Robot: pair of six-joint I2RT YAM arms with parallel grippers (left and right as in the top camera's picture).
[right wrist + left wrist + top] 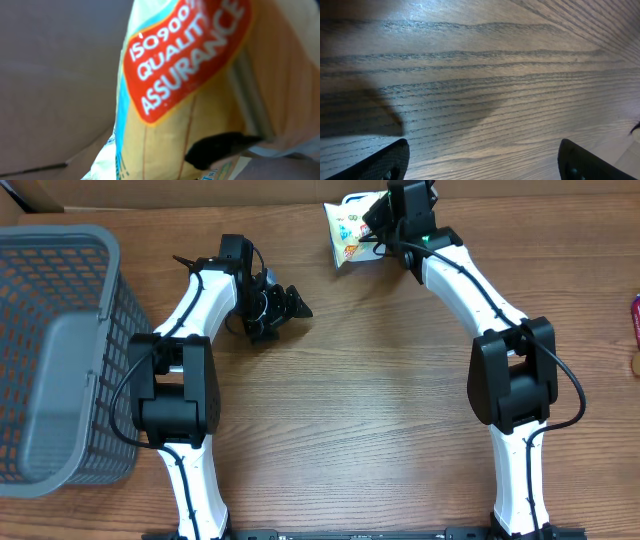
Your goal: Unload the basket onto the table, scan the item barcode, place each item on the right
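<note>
At the far edge of the table, the right tool is clamped on a snack packet, gripping it by its right side. The packet hangs to the left of the tool, its white and yellow printed face turned up toward the overhead camera. In the right wrist view the packet fills the middle and right of the frame. It is yellow with a red badge reading "QUALITY ASSURANCE", and one dark fingertip presses against its lower part.

Well apart, on the left half of the table, the left tool has its fingers spread wide with nothing between them, and only bare wood grain lies beneath. A grey mesh basket stands at the table's left edge, beside the left arm.
</note>
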